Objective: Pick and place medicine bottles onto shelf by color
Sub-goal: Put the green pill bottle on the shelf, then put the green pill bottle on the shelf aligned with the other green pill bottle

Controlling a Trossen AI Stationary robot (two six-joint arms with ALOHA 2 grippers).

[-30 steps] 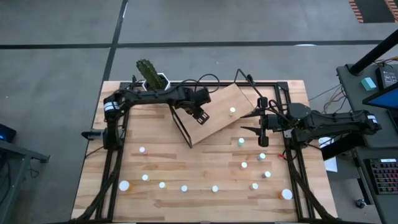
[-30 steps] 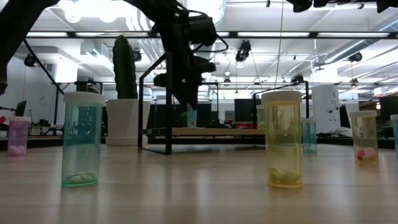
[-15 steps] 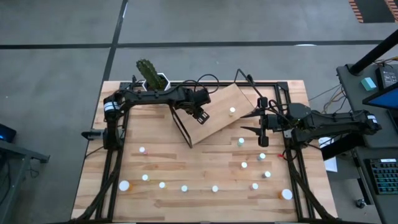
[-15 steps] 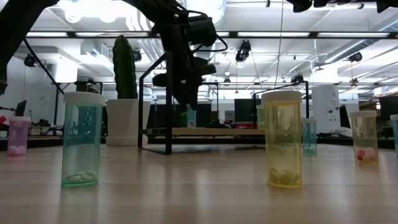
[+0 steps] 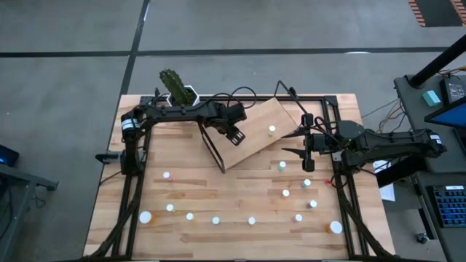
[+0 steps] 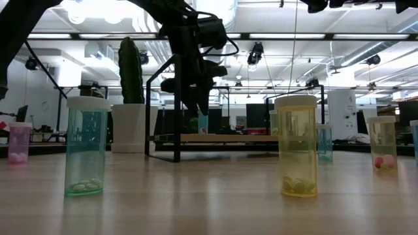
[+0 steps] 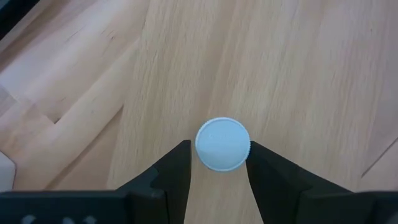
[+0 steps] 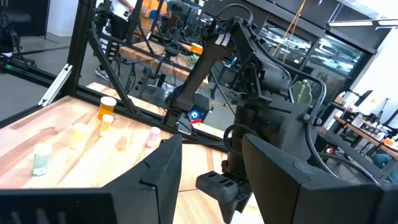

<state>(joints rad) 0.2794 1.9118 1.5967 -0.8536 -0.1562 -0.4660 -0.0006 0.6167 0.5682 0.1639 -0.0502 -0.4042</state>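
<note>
A small bottle with a round pale blue-white cap [image 7: 222, 144] is being set down on the tilted light-wood shelf [image 5: 256, 149], so the placing step is judged to be in hand. The left end effector [image 7: 219, 163] is seen straddling the cap, its fingers slightly parted with thin gaps either side. The right end effector [image 5: 309, 151] is held part-open and empty over the plank tabletop [image 5: 233, 196]. A straight lift clear is called for next.

Robotics lab: exposed ceiling ducts [image 6: 163, 49], workbenches [image 8: 161, 59].
</note>
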